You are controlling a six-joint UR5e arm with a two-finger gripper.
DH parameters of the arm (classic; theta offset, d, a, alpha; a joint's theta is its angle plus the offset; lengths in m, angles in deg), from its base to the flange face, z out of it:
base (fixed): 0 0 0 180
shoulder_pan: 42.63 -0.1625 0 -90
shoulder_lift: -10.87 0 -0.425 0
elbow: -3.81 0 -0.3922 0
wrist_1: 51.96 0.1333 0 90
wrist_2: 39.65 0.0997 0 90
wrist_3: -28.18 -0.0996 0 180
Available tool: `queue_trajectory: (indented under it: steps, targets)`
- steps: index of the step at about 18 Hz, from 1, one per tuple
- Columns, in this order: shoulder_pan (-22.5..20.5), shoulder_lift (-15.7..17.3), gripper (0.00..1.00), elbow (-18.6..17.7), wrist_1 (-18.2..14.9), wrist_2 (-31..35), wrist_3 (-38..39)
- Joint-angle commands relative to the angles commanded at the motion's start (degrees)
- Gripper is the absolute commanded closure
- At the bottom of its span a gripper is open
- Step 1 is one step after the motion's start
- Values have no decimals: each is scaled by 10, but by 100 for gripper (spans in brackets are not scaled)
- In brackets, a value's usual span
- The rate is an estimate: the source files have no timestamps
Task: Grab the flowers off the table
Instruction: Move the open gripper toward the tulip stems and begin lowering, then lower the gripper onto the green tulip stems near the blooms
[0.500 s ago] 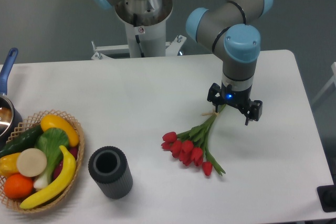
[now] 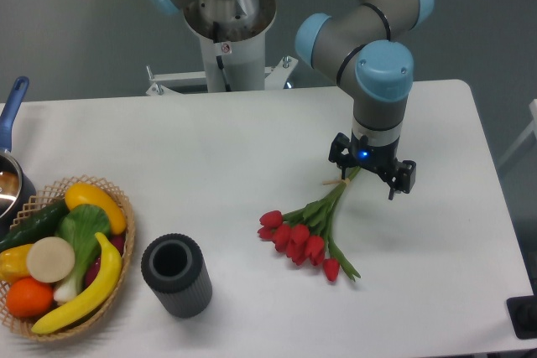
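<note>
- Sitting at the far left edge: one pot (image 2: 8, 190) with a blue handle, mostly cut off by the frame.
- Resting on the worktop (image 2: 210, 148) at the left front: one wicker basket (image 2: 122, 207) holding, as far as can be counted, one banana, one yellow pepper, one cucumber, one orange, one green leafy vegetable and one pale round slice.
- Standing just right of the basket, apart from it: one dark ribbed cylinder (image 2: 176, 276), hollow and open at the top.
- Lying right of centre: one bunch of flowers (image 2: 306, 236), roughly eight or nine red buds fanning toward the front left, stems running up and right to a tie near their ends.
- Hovering over the tied stem ends: one arm with its fingers (image 2: 370, 169) pointing down.
- Keeping the two fingers visibly apart over the stems, so looking wide and holding nothing; contact with the stems cannot be told from this view.
- Judging the step: lining up the grasp, with the bunch not yet lifted.
- Calling next for lowering and closing on the stems close to the tie, then raising straight up.
- Watching for thin stems slipping out sideways or the heavy bud end drooping.
</note>
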Motion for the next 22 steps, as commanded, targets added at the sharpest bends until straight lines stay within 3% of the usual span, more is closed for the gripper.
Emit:
queue_trajectory:
  steps: [4,8,13,22]
  targets:
    - [0,-3,0,-41,55,0,2]
    - [1,-6,0,-75,65,-2,-3]
    - [3,-35,0,-63,68,-3,-5]
    - [17,-56,0,-62,68,-4,0]
